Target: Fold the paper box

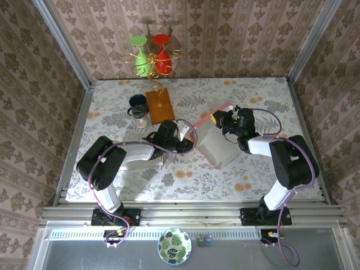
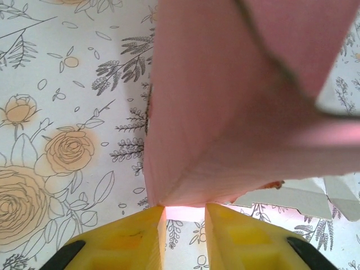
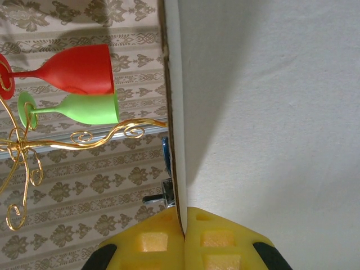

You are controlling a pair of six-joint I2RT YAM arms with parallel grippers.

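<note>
The paper box [image 1: 216, 151], pink outside and white inside, stands partly folded in the middle of the flowered table. My left gripper [image 1: 188, 145] reaches it from the left. In the left wrist view its yellow fingertips [image 2: 184, 216] stand a little apart, and a pink folded corner of the box [image 2: 236, 112] reaches only the top of the gap between them. My right gripper [image 1: 216, 119] is at the box's far upper edge. In the right wrist view its tips [image 3: 184, 225] are pinched on a thin upright wall of the box [image 3: 270, 112].
A gold wire stand [image 1: 151, 56] holding a red glass [image 3: 79, 70] and a green glass [image 3: 84, 109] rises from a wooden base [image 1: 160, 106] at the back. A blue cup [image 1: 138, 102] and a clear glass [image 1: 140, 117] stand beside it, close to the left arm.
</note>
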